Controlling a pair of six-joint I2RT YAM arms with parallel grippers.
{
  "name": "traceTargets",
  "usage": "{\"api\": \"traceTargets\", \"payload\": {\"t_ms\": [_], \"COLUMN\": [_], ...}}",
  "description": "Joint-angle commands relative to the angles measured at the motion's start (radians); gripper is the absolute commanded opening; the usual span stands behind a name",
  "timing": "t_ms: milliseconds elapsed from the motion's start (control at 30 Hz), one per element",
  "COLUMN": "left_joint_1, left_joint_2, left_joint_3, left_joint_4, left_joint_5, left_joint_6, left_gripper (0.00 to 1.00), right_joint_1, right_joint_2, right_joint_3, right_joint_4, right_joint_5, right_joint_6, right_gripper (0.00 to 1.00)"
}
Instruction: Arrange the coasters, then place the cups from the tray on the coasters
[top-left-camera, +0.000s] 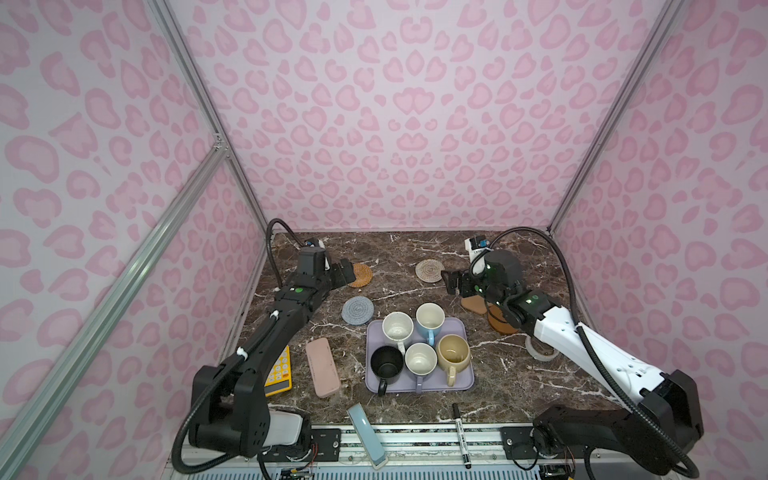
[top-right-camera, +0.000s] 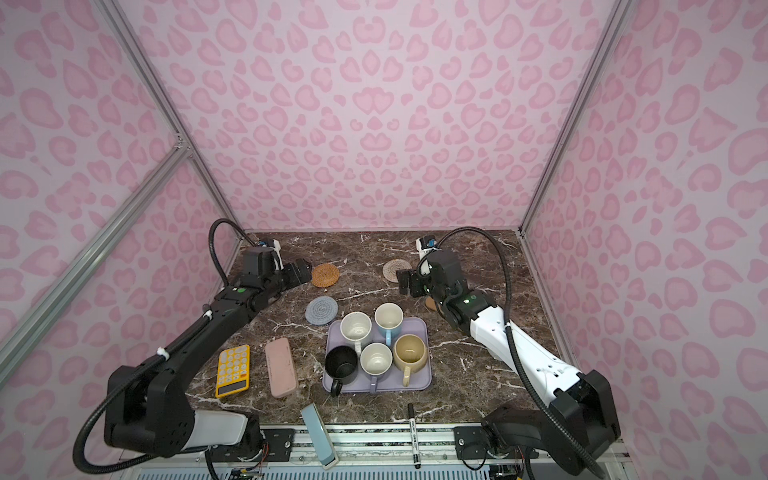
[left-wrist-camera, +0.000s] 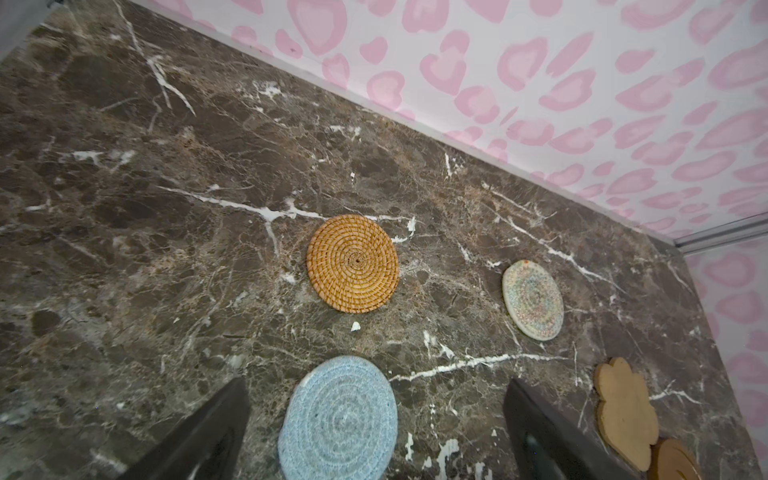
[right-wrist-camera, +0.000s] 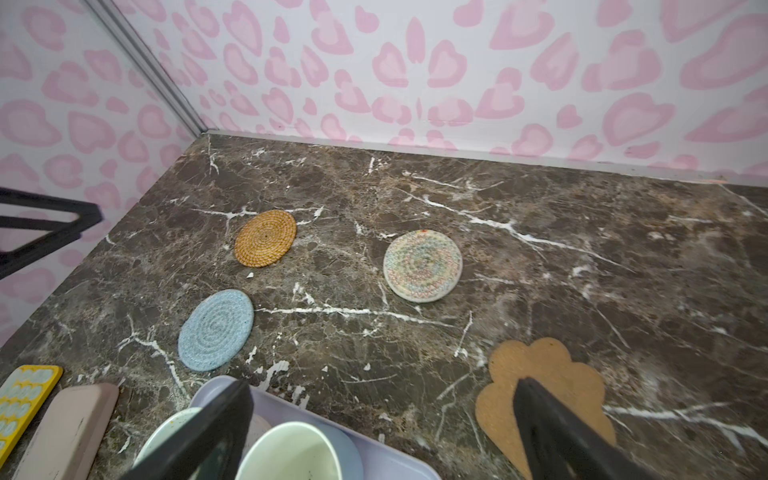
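Black fingers of the right gripper crowd the near edge of its wrist view, spread wide and holding nothing. One hangs right over the tan paw-shaped cork coaster, but the cream woven round one is the piece to move, I'd say. Arranging is the step in hand: the cream woven round coaster lies flat well ahead of those jaws. The brown rimmed disc coaster sits right of the paw, on its near side, touching or overlapping, too hidden to call. Best approach, to my eye: come down on the cream coaster's free edge, pinch low against the marble-patterned tabletop, and lift clear. Across the way the left gripper is open and empty too, with the orange-brown rattan round coaster just ahead of its tips and the grey-blue woven round coaster below them. Beneath and behind the right gripper's other finger waits the flat lavender rectangular tray, all five handled mugs aboard, close enough to clip. A clear tape ring lies under that arm. The pink oblong case and yellow calculator lie back beside the left arm, out of the way.
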Motion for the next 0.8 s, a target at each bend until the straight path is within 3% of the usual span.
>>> {"api": "traceTargets", "payload": {"t_ms": [0, 100, 333, 400, 567, 767], "left_joint_1": [-0.018, -0.022, -0.023, -0.023, -0.028, -0.042], "left_joint_2": [0.107, 0.228, 0.528, 0.602, 0.778, 0.846], "left_joint_3": [0.090, 0.178, 0.466, 0.532, 0.729, 0.777], "left_joint_4": [-0.115, -0.144, -0.290, -0.321, -0.461, -0.555], "left_joint_5": [-0.095, -0.121, -0.144, -0.140, -0.087, -0.238], "left_joint_6": [0.030, 0.036, 0.047, 0.050, 0.074, 0.062], "left_gripper": [0.97, 1.00, 0.92, 0.85, 0.85, 0.74], "right_joint_1": [0.030, 0.047, 0.058, 0.060, 0.062, 0.068], "right_joint_2": [0.070, 0.128, 0.222, 0.255, 0.306, 0.327], "right_joint_3": [0.056, 0.115, 0.151, 0.158, 0.182, 0.193], "right_joint_4": [-0.027, -0.045, -0.033, -0.033, -0.037, -0.023], "right_joint_5": [0.014, -0.002, -0.069, -0.084, -0.126, -0.148], "right_joint_6": [-0.021, -0.032, -0.032, -0.029, -0.042, -0.041], "right_gripper": [1.00, 0.99, 0.95, 0.95, 0.94, 0.93]}}
